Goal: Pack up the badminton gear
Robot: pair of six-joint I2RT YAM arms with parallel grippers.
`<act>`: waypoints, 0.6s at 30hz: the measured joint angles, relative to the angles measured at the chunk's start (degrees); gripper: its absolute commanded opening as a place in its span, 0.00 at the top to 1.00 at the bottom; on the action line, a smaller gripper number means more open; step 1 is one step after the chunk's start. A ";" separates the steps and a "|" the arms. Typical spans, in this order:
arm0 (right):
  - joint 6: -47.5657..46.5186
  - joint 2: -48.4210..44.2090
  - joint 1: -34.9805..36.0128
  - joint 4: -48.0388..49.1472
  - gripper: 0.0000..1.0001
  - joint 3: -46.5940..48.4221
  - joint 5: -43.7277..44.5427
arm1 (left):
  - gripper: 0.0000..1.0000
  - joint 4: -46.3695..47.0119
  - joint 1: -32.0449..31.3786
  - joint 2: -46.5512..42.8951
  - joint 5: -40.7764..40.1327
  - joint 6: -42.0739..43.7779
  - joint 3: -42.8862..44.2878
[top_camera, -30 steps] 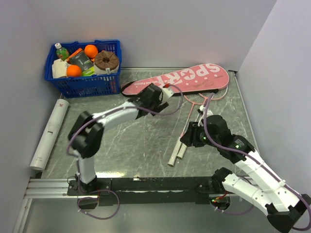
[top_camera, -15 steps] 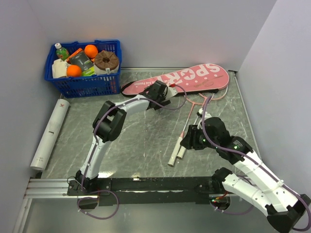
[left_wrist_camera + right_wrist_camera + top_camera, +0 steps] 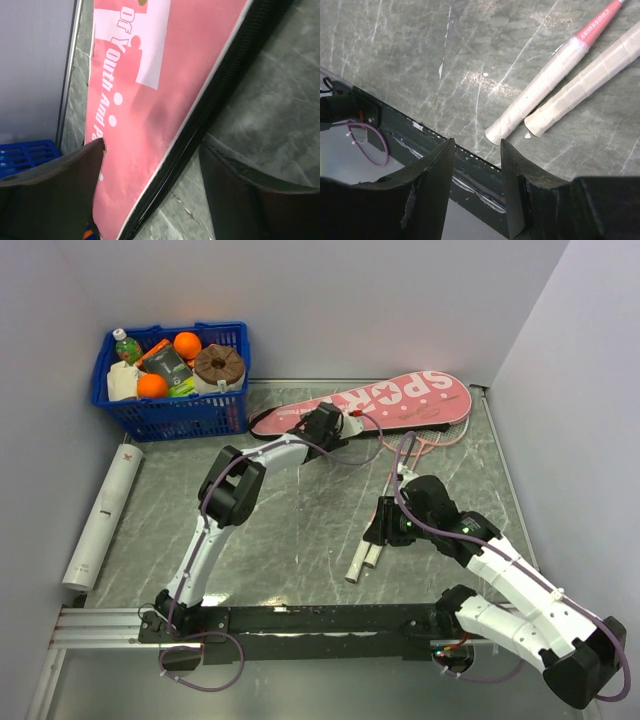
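Only the top view takes in the whole grey marbled worktop (image 3: 290, 530). There the pink case (image 3: 400, 400) is laid along the far edge, the white tube (image 3: 100, 520) lies against the left wall, and a blue basket (image 3: 175, 418) is set in the far left corner. The two rackets (image 3: 385, 505) are seen side by side right of centre, their heads near the case and their white handles (image 3: 365, 558) pointed toward the near edge.

In the left wrist view the case (image 3: 150, 100) is shown close up and cut off: pink fabric, white lettering only partly readable, a black edge. The left pincer (image 3: 330, 425) (image 3: 152, 150) is held wide, with one finger on either side of that edge; whether they touch it cannot be told.

In the right wrist view only the handles (image 3: 535, 107) are shown, one with a pink collar marked "CROSSWAY". The right pincer (image 3: 385, 525) (image 3: 476, 145) is kept partly apart with nothing between its fingers, just beside the handle ends.
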 measured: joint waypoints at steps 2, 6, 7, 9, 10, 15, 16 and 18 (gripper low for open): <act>0.00 0.50 -0.31 0.44 0.53 -0.04 -0.24 | 0.38 0.00 0.42 0.57 0.31 0.02 0.57; -0.02 1.49 -0.90 1.27 0.54 -0.17 -1.09 | 0.71 -0.48 1.03 2.03 1.31 0.00 1.92; -0.02 1.64 -0.98 1.38 0.54 -0.17 -1.18 | 0.81 -0.55 1.14 2.32 1.42 -0.31 2.01; -0.04 1.88 -1.16 1.46 0.54 -0.17 -1.38 | 0.99 -1.01 1.25 2.95 1.64 -0.24 2.14; -0.04 1.90 -1.18 1.46 0.55 -0.17 -1.40 | 0.99 -1.25 1.29 3.08 1.86 -0.42 2.25; 0.00 1.53 -1.40 1.44 0.55 -0.20 -1.79 | 0.99 -2.10 1.29 3.13 2.25 -0.81 2.47; 0.00 1.20 -1.42 1.42 0.55 -0.26 -1.79 | 0.99 -2.32 1.20 3.10 2.27 -1.27 2.62; 0.02 -0.02 -1.42 1.40 0.55 -0.50 -1.81 | 0.99 -3.41 0.96 2.99 2.27 -2.05 3.10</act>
